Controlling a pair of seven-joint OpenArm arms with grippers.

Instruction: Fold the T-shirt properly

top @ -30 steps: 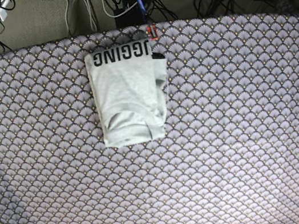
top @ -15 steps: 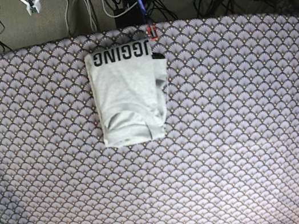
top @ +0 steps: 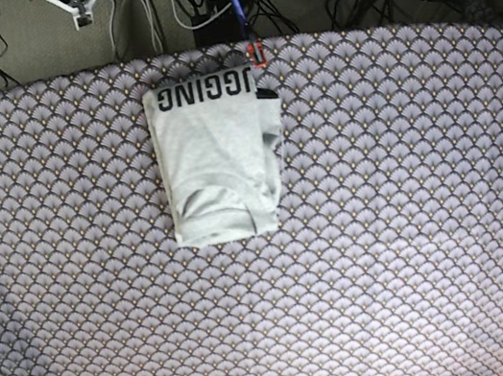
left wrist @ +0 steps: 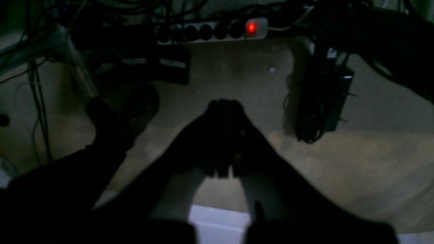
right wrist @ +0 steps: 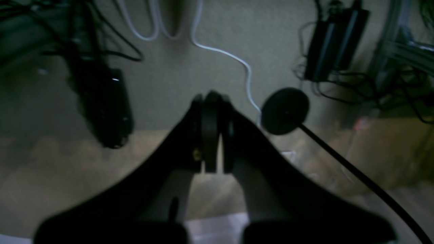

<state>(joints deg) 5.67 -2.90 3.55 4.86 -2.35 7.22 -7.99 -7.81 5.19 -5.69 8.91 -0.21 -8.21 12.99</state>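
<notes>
Desk point(top: 418, 246) under dark scallop-patterned tablecloth point(top: 109, 320) fills the base view; the T-shirt point(top: 215, 160) lies on it near the far edge, left of centre, already a narrow folded rectangle with black lettering along its far end. Risks, as judged: right-hand layers sit uneven, a sleeve edge poking out past the main panel, so the stack could slump or open if nudged; a further fold grabbed through too few layers would drag the packet along the cloth (and perhaps ruck the tablecloth with it); the far end lies close to the desk edge, so a push that way might tip it off. Both arms are still moving beyond the far edge, aimed down at the floor point(left wrist: 339, 162) and its cables. Left gripper point(left wrist: 223, 105): fingers pressed together, nothing held. Right gripper point(right wrist: 211, 98): fingers likewise closed and empty, well apart from the shirt.
</notes>
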